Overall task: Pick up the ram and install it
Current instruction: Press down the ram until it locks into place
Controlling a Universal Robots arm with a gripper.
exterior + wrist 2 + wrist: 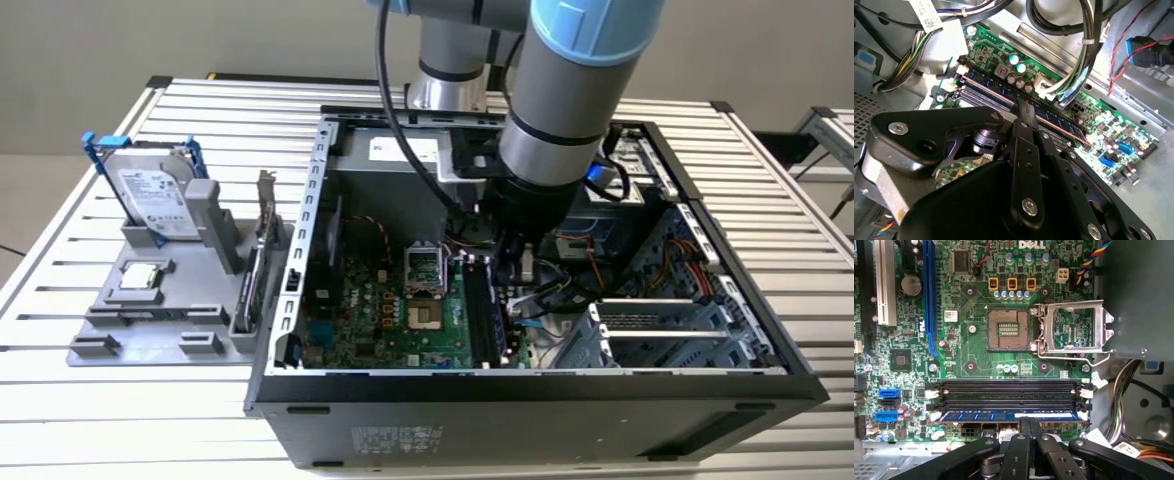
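Note:
The ram (1009,416) is a dark blue-green stick standing in the memory slot closest to my gripper (1030,423), with white latches at both ends. In the second wrist view the ram (989,85) runs slantwise across the green motherboard (1104,130). My gripper (1025,107) is shut, its two black fingers pressed together over the middle of the ram's top edge. They close along the stick's length, not across it. I cannot tell whether the tips touch it. In the exterior view my arm (547,150) reaches down into the open computer case (314,250).
Two black memory slots (1009,390) lie beside the ram. The processor socket (1008,330) has its metal frame flipped open. Cable bundles (1079,65) hang close to the gripper. Left of the case, a grey fixture (147,320) holds a hard drive (154,195) and an expansion card (260,260).

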